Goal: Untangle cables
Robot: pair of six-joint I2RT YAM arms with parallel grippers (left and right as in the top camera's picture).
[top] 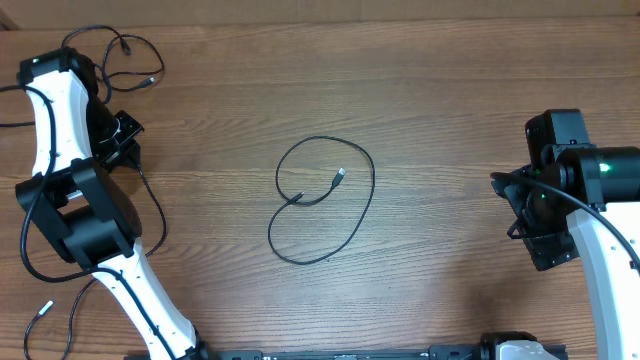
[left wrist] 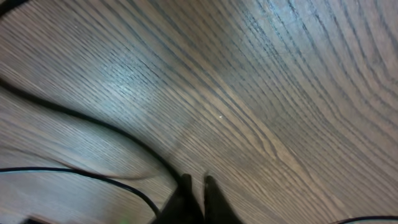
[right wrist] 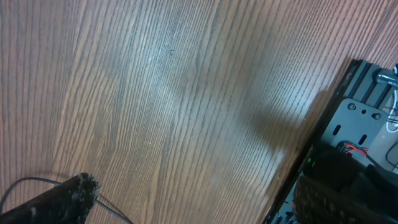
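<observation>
The left pincer (left wrist: 196, 182) is pressed together and looks to nip a thin black cable (left wrist: 106, 127), which runs away from its tips along the surface (left wrist: 261, 93). It should draw the cable out slowly and low, so no loop tightens. The other cable (top: 322, 200) lies looped well apart, between it and the spread, empty right pincer (top: 512, 205).

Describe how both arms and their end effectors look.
Both arms have white curved links and black joint housings. Thin black wires loop off the left arm; the right arm shows a green light. The left end effector has slim dark fingertips; the right end effector looks dark, rough-tipped.
</observation>
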